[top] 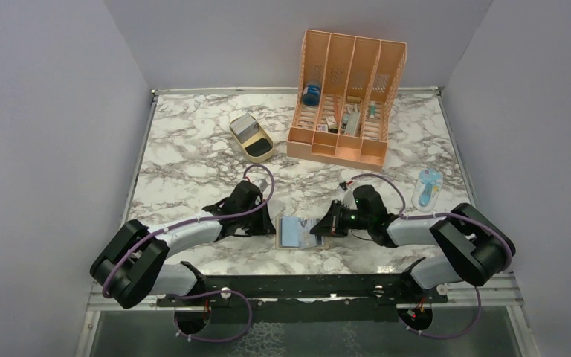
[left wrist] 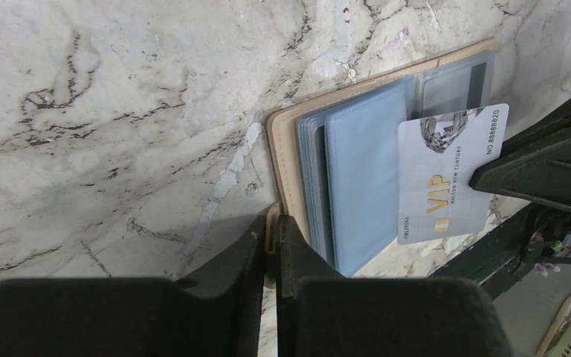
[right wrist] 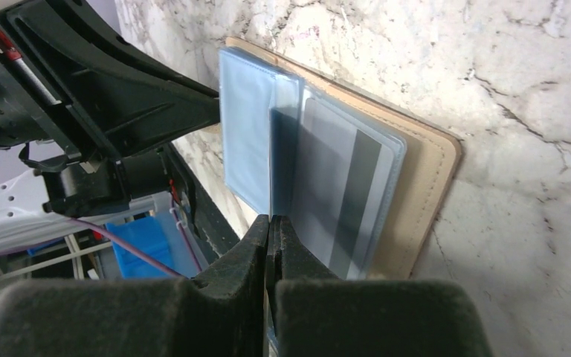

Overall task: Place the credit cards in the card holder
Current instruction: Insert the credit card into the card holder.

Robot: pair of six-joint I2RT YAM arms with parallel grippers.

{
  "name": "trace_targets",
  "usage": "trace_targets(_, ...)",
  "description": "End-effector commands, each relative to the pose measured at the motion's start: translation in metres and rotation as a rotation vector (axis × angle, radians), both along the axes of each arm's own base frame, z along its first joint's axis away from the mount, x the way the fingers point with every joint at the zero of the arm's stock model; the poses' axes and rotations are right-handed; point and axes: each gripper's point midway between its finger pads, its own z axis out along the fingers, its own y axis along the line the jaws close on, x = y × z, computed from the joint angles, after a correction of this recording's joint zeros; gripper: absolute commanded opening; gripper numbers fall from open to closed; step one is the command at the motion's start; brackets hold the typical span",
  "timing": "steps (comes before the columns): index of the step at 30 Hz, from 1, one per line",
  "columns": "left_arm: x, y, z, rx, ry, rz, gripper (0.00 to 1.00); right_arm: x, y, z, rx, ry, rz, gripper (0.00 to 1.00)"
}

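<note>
Open card holder [left wrist: 364, 193] is lying between the hands. The left hand [left wrist: 271, 239] is pinching its tan edge. The right hand [right wrist: 270, 223] is pinching a silver card [left wrist: 446, 178] over the pockets, not yet inserted. A striped card [right wrist: 342, 201] is seemingly sitting pocketed just ahead of that hand.

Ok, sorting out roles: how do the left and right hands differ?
The left hand pinches the edge of the open tan bifold wallet; the right hand pinches the silver VIP credit card at its light-blue pockets. The left hand reaches from the wallet's left, the right hand from its right. Both are shut on something thin.
</note>
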Motion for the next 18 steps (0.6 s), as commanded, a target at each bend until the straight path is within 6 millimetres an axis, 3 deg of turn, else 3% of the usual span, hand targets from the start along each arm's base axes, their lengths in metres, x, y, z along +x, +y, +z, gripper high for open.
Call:
trace_targets(1,-0.009,0.008,-0.011,0.041,0.024,0.001,0.1,-0.002,0.005,0.007,0.054,-0.017,0.036,0.01)
trace_targets(18,-0.015,0.007,-0.013,0.044,0.034,0.001,0.1,0.012,0.001,-0.003,0.035,-0.043,0.008,0.01)
